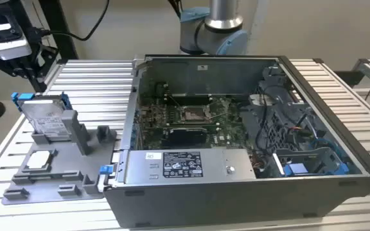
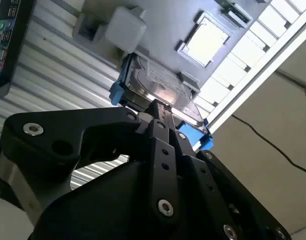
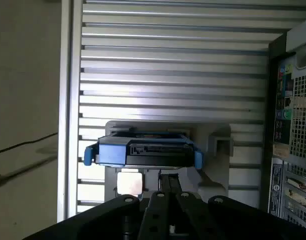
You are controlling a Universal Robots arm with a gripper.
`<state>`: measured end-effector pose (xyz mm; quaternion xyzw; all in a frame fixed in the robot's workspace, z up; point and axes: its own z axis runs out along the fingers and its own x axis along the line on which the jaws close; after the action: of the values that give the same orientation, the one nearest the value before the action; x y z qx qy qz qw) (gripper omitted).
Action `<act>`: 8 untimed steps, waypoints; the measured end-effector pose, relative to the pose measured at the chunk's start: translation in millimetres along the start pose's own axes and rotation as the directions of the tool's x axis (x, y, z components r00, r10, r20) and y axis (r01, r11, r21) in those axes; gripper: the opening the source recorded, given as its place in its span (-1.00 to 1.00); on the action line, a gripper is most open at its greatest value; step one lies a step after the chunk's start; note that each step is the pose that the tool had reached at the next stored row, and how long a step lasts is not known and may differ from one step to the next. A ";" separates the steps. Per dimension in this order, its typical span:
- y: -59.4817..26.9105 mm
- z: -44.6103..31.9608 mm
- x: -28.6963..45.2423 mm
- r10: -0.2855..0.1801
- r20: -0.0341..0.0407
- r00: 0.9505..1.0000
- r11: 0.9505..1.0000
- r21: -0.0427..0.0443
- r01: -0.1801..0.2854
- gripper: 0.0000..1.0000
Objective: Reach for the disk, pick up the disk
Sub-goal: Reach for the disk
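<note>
While the exterior view shows the flat silver disk [image 1: 44, 118] standing upright in a grey plastic stand [image 1: 50, 180] beside an open computer case [image 1: 236, 202], both wrist views look onto its blue-railed top edge. The black gripper [image 2: 157, 106] hangs just above that edge, fingers closed together, holding nothing.

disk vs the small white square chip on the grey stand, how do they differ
The disk stands on edge; the chip lies flat. The disk is larger and rectangular, the chip small and square. The disk is silver with blue side rails; the chip has a plain white face. Both sit on the grey stand.
</note>
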<state>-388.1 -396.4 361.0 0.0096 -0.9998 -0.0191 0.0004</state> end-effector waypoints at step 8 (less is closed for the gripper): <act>0.0 0.0 0.0 0.000 0.000 1.000 1.000 0.000 0.000 -1.00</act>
<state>-388.1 -396.4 361.0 0.0096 -0.9998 -0.0191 0.0004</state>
